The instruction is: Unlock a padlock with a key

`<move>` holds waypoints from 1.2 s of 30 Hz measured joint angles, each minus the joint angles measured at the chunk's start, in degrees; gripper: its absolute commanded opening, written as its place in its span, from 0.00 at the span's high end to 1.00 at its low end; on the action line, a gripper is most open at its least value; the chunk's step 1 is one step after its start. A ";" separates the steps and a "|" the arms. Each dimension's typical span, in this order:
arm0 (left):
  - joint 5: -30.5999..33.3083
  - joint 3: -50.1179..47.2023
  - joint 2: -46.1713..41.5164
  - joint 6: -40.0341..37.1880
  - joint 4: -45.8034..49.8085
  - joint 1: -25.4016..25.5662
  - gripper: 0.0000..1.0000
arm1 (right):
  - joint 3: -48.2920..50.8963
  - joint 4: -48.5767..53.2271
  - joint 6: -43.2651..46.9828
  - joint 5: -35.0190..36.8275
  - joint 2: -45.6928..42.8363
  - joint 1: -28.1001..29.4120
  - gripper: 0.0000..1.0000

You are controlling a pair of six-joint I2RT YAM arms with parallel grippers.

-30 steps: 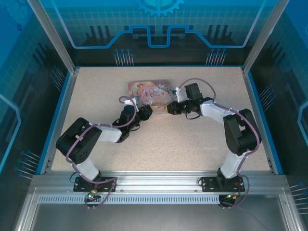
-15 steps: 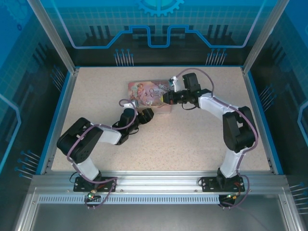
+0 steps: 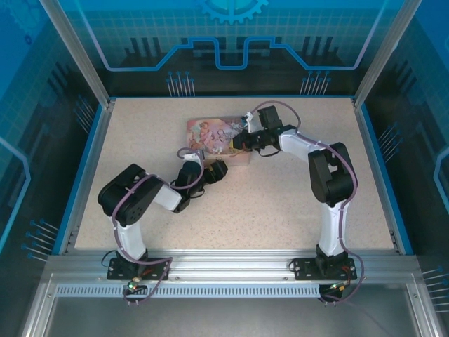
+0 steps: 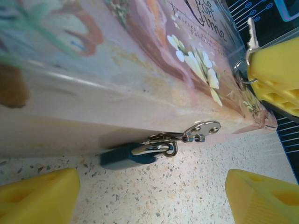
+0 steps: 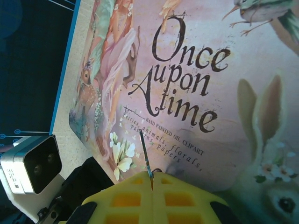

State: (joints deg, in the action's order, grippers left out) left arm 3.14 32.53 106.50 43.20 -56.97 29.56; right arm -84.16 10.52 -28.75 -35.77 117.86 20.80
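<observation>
The padlock (image 4: pixel 128 155) hangs from the latch on the tin's (image 4: pixel 117 107) front wall, just ahead of the released left end effector (image 4: pixel 149 193), while the right end effector (image 5: pixel 152 181), grasping the key (image 5: pixel 145 151), hangs above the lid (image 5: pixel 210 60).
</observation>
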 measured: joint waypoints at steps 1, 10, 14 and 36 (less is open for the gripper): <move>-0.15 0.00 0.39 -0.02 -0.79 -0.11 0.18 | -0.17 0.17 0.00 -0.02 0.09 0.02 1.00; -0.83 0.02 3.63 -0.50 -7.21 -0.52 0.18 | -1.27 2.19 0.28 0.94 0.24 0.22 1.00; -0.85 0.39 4.44 -1.53 -8.07 -0.52 0.18 | -1.77 3.19 0.70 1.40 0.24 0.28 1.00; -6.62 6.93 8.87 -2.49 -6.32 -0.35 0.42 | -3.61 5.33 1.79 2.05 1.03 0.57 1.00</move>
State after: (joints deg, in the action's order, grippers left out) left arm -3.49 39.46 115.37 40.71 -63.29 29.21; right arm -87.77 15.86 -26.96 -33.71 118.89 21.37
